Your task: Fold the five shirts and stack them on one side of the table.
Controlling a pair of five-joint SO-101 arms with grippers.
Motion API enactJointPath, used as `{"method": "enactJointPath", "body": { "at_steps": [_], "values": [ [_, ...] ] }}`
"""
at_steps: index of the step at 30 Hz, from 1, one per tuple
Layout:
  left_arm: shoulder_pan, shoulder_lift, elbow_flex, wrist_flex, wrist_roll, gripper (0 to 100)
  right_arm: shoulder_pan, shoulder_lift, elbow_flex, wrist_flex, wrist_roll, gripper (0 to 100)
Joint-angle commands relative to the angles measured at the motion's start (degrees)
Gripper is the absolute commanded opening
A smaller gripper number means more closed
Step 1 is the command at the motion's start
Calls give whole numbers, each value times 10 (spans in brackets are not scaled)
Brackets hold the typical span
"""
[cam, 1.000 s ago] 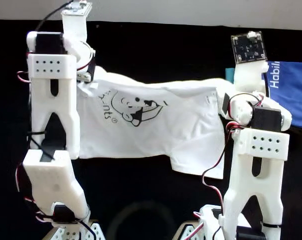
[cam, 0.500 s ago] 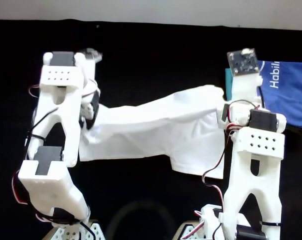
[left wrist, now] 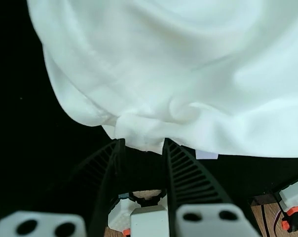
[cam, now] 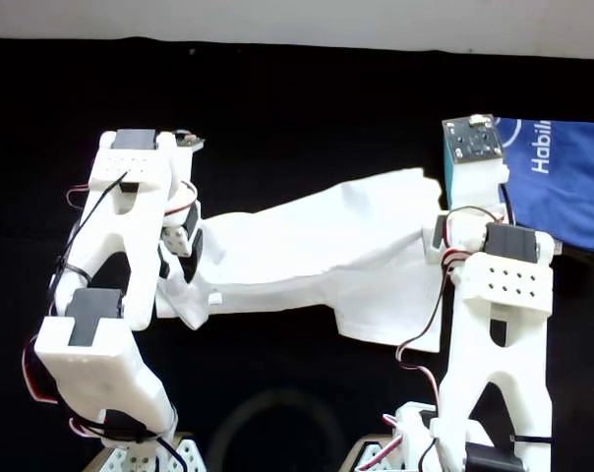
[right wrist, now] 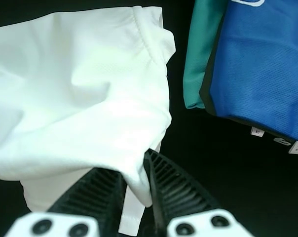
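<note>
High view: a crumpled white fabric shirt (cam: pixel 317 246) stretches between two white arms over the black table (cam: pixel 297 98).
Left wrist view: the left gripper (left wrist: pixel 142 143) has its jaws pinched on the shirt's bunched edge.
Right wrist view: the right gripper (right wrist: pixel 134 170) has its jaws clamped on another fold, near a blue mesh shirt (right wrist: pixel 257 59) and a teal shirt (right wrist: pixel 201 54).

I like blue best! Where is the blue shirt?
In the high view, the blue shirt lies at the table's right edge, over a teal shirt, beside the white shirt.
</note>
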Motion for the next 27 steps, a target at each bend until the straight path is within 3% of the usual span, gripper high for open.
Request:
{"method": "enactJointPath", "body": {
  "at_steps": [1, 12, 17, 24, 27],
  "values": [
    [7, -37, 35, -2, -5, 133, 7, -20, -4, -8, 4, 5],
    [15, -37, 151, -84, -3, 133, 7, -19, -5, -8, 4, 5],
    [22, -38, 145, -105, -4, 133, 7, -16, -5, -9, 4, 5],
    [-1, -31, 89, -76, -6, 133, 7, -20, -5, -9, 4, 5],
    [1, -30, 120, -111, -6, 136, 7, -20, -5, -9, 4, 5]
  ]
}}
